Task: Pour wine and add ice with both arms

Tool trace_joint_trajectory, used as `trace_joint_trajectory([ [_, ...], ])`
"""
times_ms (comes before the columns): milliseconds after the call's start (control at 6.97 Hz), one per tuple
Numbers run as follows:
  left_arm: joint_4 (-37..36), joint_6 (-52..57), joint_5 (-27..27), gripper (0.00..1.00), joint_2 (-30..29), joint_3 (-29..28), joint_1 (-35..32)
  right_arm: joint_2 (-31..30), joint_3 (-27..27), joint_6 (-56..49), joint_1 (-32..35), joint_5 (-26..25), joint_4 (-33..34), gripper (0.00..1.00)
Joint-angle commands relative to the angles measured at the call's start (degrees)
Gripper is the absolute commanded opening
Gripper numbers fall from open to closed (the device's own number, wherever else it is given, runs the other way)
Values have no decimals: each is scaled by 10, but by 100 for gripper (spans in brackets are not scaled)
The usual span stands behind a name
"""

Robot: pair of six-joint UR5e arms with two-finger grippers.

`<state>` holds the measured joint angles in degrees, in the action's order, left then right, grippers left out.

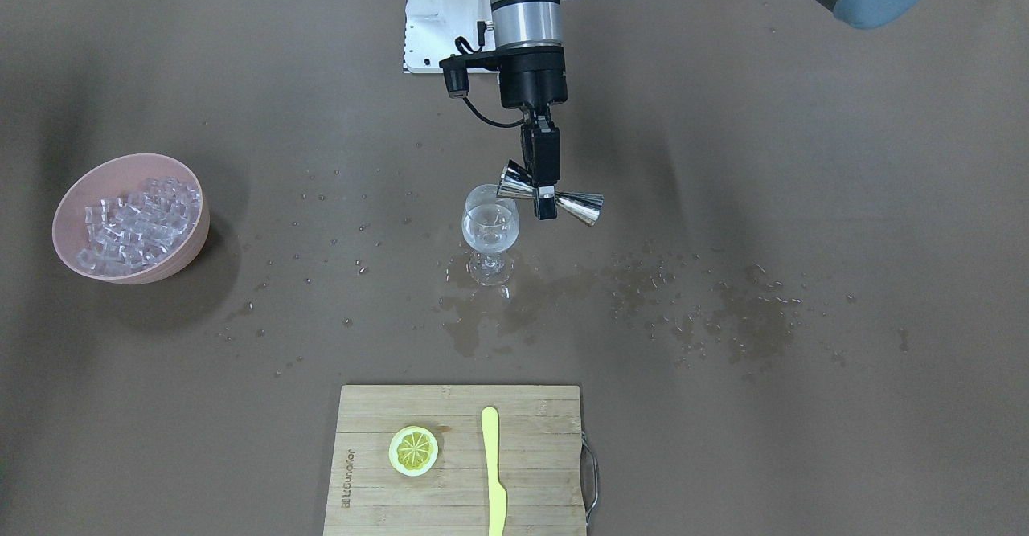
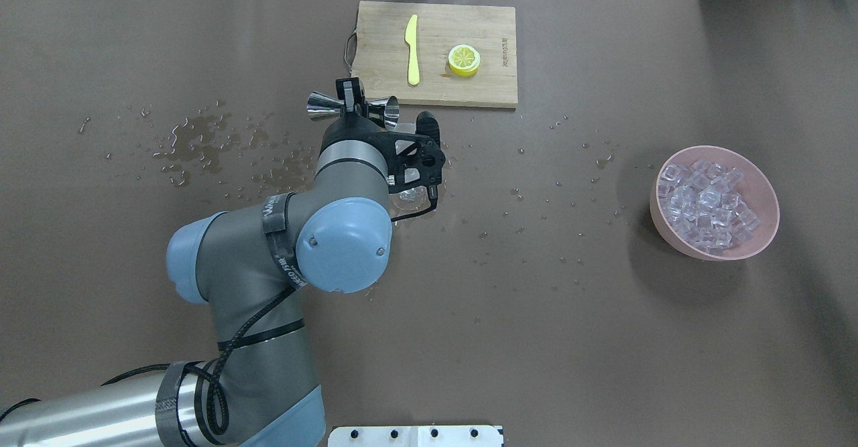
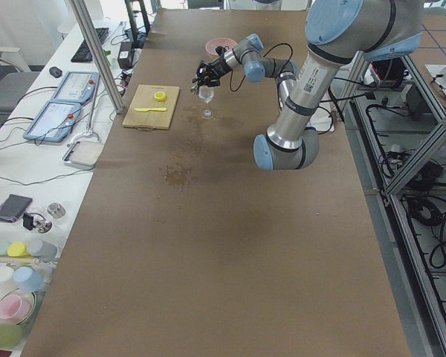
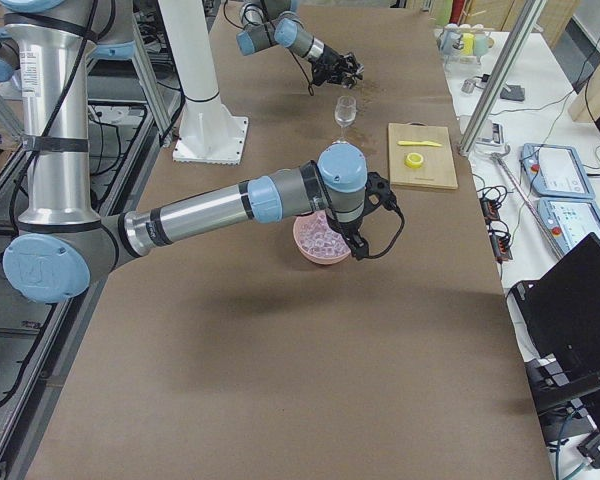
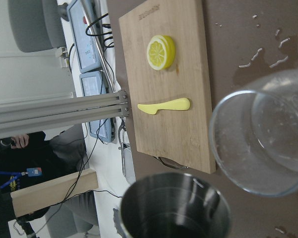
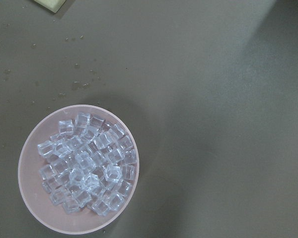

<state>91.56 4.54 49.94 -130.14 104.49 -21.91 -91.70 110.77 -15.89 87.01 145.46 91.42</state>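
Observation:
My left gripper is shut on the waist of a steel jigger and holds it tipped on its side, one cup at the rim of the wine glass. The glass stands upright and holds a little clear wine. In the left wrist view the jigger's mouth is beside the glass rim. The ice fills a pink bowl. My right gripper hangs over that bowl; I cannot tell whether it is open. The right wrist view looks straight down on the ice.
A wooden cutting board at the operators' edge carries a lemon slice and a yellow knife. Water drops and wet patches lie around the glass. The white pedestal is behind the left arm.

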Motion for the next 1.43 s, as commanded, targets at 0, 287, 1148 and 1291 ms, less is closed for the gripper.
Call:
trace_joint_trajectory([
  [0,118,-166,2,0,69,9,-6,0,4,2,0,0,1,100],
  [287,198,-189,53,0,143,5,-61,0,8,13,0,0,0,100],
  [1148,511,-347,281,0,308,-106,-234,-1,7,15,0,-3,1,100],
  [1291,665,-409,311,0,310,-212,-249,-2,9,28,0,-2,0,100],
])
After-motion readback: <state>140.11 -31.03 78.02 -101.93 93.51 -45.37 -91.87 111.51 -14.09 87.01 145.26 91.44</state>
